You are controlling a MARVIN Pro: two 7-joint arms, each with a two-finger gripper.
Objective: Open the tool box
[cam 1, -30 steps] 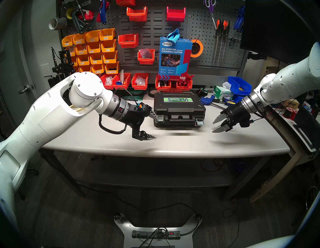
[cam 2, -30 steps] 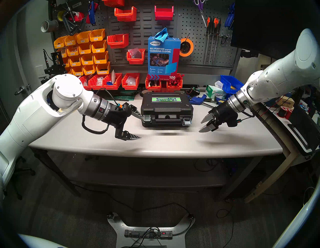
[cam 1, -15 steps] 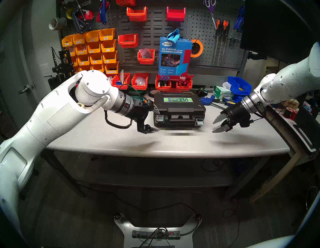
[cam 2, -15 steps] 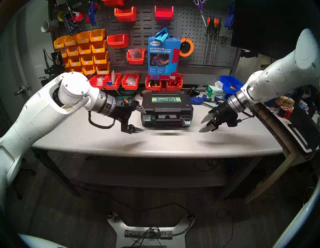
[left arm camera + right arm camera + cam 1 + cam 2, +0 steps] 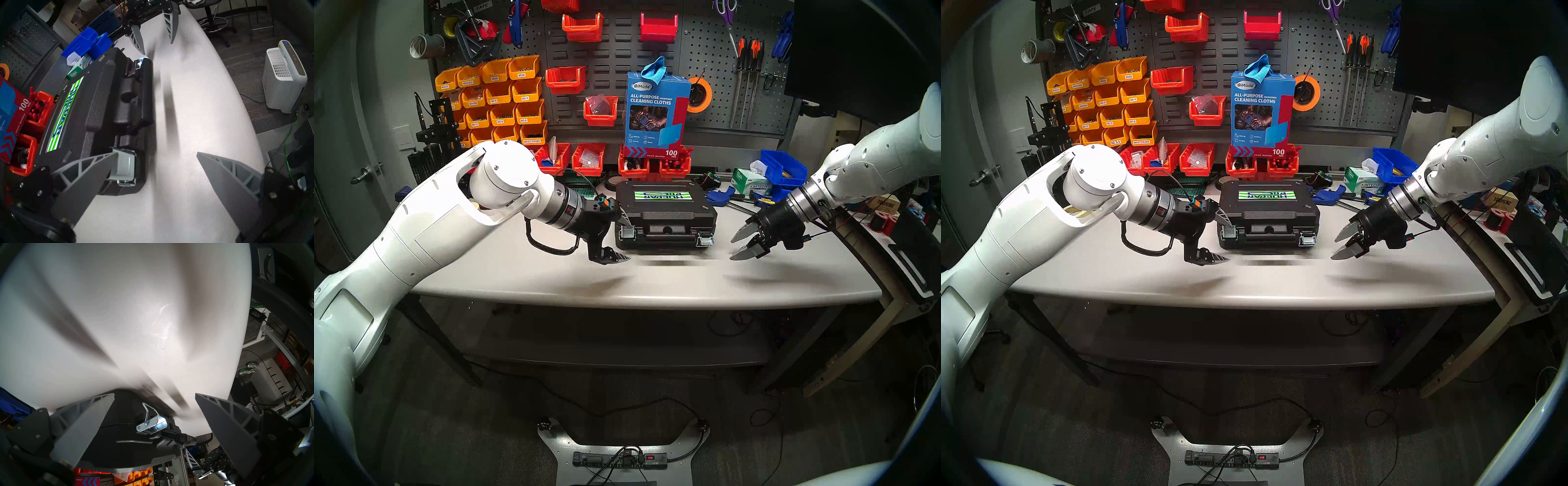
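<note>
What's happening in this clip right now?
A two-armed robot is working on opening the black tool box lying shut on the grey table. The left gripper is open, with one finger at the box's left latch; whether it touches is hard to tell. The right latch looks flipped down and released in the right wrist view. The right gripper hangs open beside the box's right end, holding nothing. The lid is not yet raised.
</note>
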